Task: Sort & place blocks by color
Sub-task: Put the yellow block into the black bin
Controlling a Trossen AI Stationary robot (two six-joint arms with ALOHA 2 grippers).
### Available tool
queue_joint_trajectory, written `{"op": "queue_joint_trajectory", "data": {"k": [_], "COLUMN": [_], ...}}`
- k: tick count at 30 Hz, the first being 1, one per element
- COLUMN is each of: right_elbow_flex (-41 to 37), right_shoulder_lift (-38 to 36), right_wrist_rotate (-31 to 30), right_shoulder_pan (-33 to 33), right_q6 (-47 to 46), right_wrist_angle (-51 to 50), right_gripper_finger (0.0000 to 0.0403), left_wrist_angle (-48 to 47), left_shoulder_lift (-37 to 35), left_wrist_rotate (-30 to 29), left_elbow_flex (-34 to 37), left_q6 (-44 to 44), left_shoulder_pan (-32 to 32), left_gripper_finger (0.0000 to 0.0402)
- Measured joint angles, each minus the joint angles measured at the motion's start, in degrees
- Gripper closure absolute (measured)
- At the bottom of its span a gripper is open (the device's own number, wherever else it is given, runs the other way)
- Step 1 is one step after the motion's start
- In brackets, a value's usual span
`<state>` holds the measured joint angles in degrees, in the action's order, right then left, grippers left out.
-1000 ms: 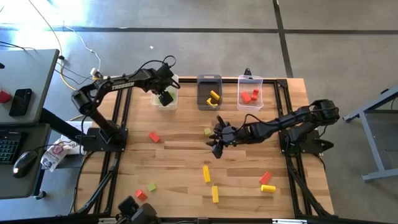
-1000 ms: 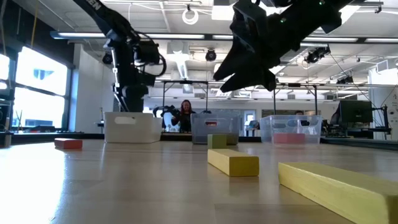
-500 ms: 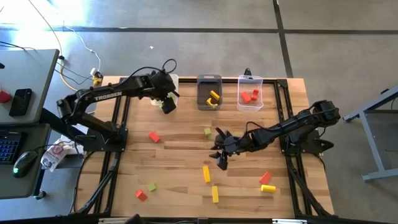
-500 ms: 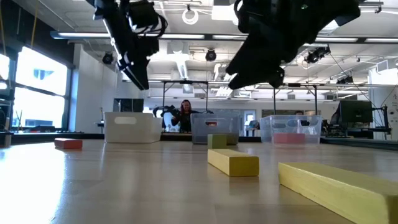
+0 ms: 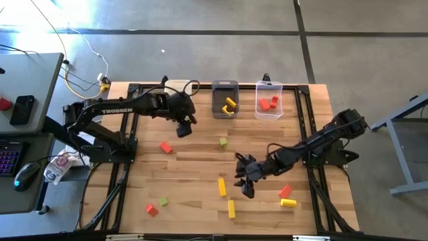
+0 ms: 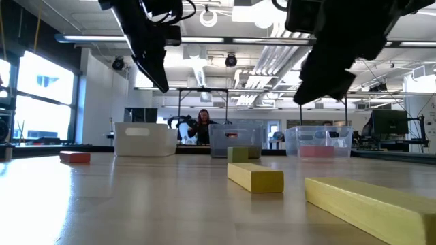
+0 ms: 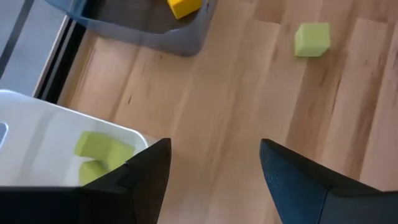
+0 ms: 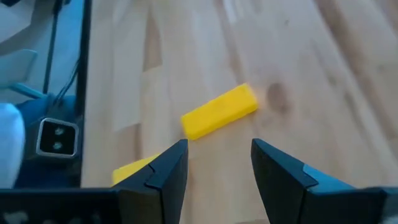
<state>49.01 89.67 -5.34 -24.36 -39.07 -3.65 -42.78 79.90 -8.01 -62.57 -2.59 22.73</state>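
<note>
Having swung toward the worktop's near side, the right gripper (image 5: 245, 179) hovers open and empty beside a yellow bar (image 5: 222, 187); next, descend and grasp it.

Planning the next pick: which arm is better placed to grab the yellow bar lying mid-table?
The right. Its open, empty claw hangs beside the yellow bar, seen just ahead in its wrist view. The left claw is off by the bins.

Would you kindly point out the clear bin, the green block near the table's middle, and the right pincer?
clear bin (image 5: 269, 114): high view, its front rim.
green block (image 5: 223, 142): high view, its top face.
right pincer (image 5: 245, 188): high view, midway between its fingertips.
</note>
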Motion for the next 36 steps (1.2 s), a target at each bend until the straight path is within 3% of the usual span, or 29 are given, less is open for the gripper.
{"op": "queue_joint_trajectory", "data": {"k": [16, 28, 36], "right_elbow_flex": [0.41, 13.48, 14.05], "right_shoulder_lift": [-0.04, -0.09, -0.09], "right_wrist_rotate": [4.46, -0.99, 6.37], "right_shoulder_pan": [-9.23, -15.9, -18.37], "right_q6": [-15.17, -20.68, -26.83], "right_wrist_angle": [-8.1, -37.45, -45.09], "right_gripper_finger": [0.024, 0.024, 0.024], "left_wrist_angle": [0.0, 0.2, 0.55], "left_shoulder_lift": [0.0, 0.0, 0.0], "left_wrist_rotate": [-0.09, -0.07, -0.07], "left_elbow_flex": [0.0, 0.0, 0.0], "left_q6": [3.72, 5.49, 5.47], "left_shoulder_pan": [-4.07, -4.79, -4.77], "left_gripper_finger": [0.0172, 0.017, 0.017]}}
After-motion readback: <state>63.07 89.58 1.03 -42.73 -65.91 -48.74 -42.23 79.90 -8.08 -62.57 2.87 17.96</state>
